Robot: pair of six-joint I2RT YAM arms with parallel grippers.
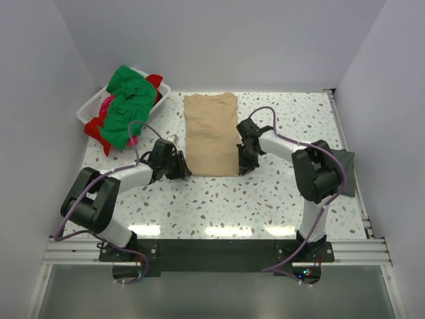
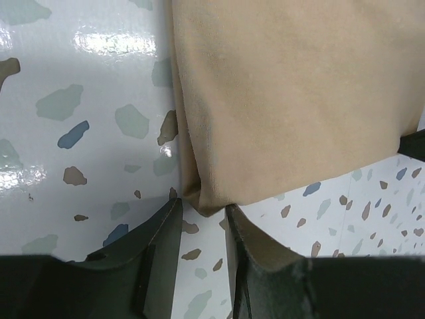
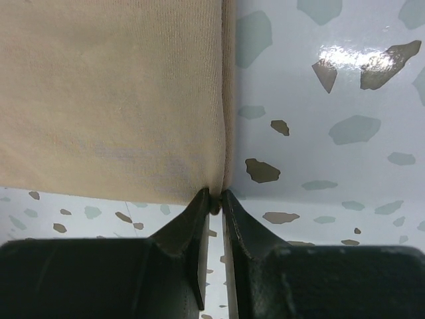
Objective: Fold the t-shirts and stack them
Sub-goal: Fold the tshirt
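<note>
Speckled white terrazzo-pattern table (image 1: 265, 199). Soft tan t-shirt (image 1: 211, 133), folded into a long rectangle, lies flat at the table's centre with its long side running away from the arm bases. Left gripper (image 1: 185, 170) sits low at the shirt's near left corner. In the left wrist view its dark fingers (image 2: 159, 232) stand partly apart and the cloth corner (image 2: 299, 100) fills the gap between the tips, touching both. Cannot tell whether it is pinched or only lying there. Right gripper (image 1: 243, 169) is at the near right corner. In the right wrist view its tips (image 3: 216, 199) are drawn almost together, nipping the folded edge of the tan cloth (image 3: 106, 100) right at the corner. White plastic basket (image 1: 89, 109) sits at the far left of the table, with a bright green t-shirt (image 1: 126, 106) heaped over it and spilling onto the table, red cloth (image 1: 99, 131) beneath and a bit of pink (image 1: 106, 104). Dark grey cloth (image 1: 346, 163) lies at the table's right edge, behind the right arm.
</note>
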